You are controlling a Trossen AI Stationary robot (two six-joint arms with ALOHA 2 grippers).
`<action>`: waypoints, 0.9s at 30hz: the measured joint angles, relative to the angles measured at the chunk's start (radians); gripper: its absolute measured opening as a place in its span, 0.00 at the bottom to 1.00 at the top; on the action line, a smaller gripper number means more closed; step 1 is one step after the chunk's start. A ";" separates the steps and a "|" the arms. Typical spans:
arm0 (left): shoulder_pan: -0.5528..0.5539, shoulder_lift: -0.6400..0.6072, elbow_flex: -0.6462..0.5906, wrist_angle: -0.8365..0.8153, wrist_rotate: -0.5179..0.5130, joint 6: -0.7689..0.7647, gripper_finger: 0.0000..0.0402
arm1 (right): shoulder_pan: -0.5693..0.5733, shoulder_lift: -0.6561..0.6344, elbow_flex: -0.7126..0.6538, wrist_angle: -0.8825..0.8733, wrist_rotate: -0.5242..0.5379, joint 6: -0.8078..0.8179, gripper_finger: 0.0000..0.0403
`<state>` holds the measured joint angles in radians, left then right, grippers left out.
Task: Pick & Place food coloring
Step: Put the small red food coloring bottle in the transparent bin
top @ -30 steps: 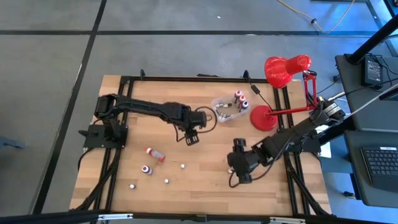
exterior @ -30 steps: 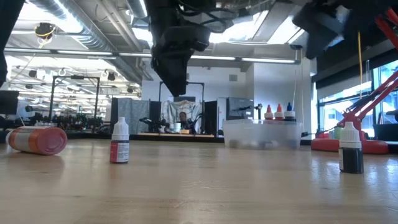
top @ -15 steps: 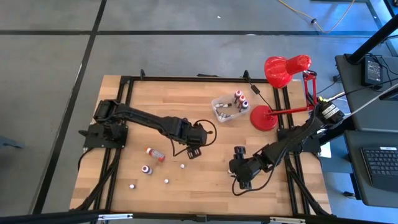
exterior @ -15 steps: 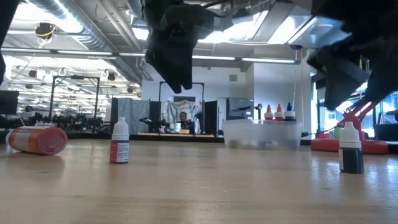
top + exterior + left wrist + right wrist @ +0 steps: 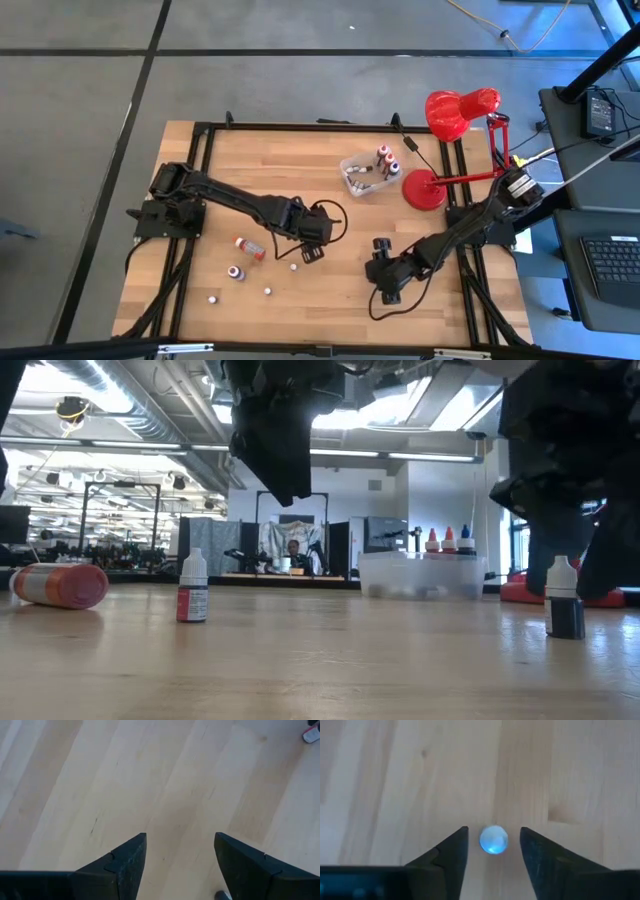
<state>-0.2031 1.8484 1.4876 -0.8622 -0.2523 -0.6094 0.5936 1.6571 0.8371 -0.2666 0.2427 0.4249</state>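
The food coloring shows as small bottles. A dark one with a white cap (image 5: 565, 600) stands upright on the table; in the right wrist view its cap (image 5: 493, 840) lies between the fingers of my right gripper (image 5: 494, 851), which is open with a narrow gap on either side. My left gripper (image 5: 310, 250) hangs open over bare wood at mid-table. A whitish bottle (image 5: 192, 588) stands upright, a red one (image 5: 248, 247) lies on its side, and others (image 5: 236, 272) stand near the front left.
A clear tub (image 5: 365, 175) holding upright bottles stands at the back centre. Beside it to the right is the round base of a red desk lamp (image 5: 423, 189). Black frame rails (image 5: 190, 290) run along the table's left and right sides.
My right gripper has sunk from above the table until its fingers stand on either side of the dark bottle, which has stayed upright in place. My left gripper has swung toward the table's near edge, staying high above the wood.
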 joint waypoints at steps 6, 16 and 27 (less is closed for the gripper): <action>0.000 0.000 0.000 0.000 -0.001 -0.005 0.57 | -0.002 0.010 0.000 0.007 0.000 0.012 0.26; 0.000 0.000 0.000 -0.014 0.002 0.033 0.56 | -0.070 -0.074 0.027 -0.085 0.011 0.071 0.16; 0.000 0.000 0.000 -0.069 0.024 0.074 0.56 | -0.395 -0.294 0.090 -0.175 0.291 0.070 0.16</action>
<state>-0.2031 1.8484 1.4876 -0.9310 -0.2279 -0.5358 0.1982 1.3632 0.9272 -0.4418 0.5337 0.4953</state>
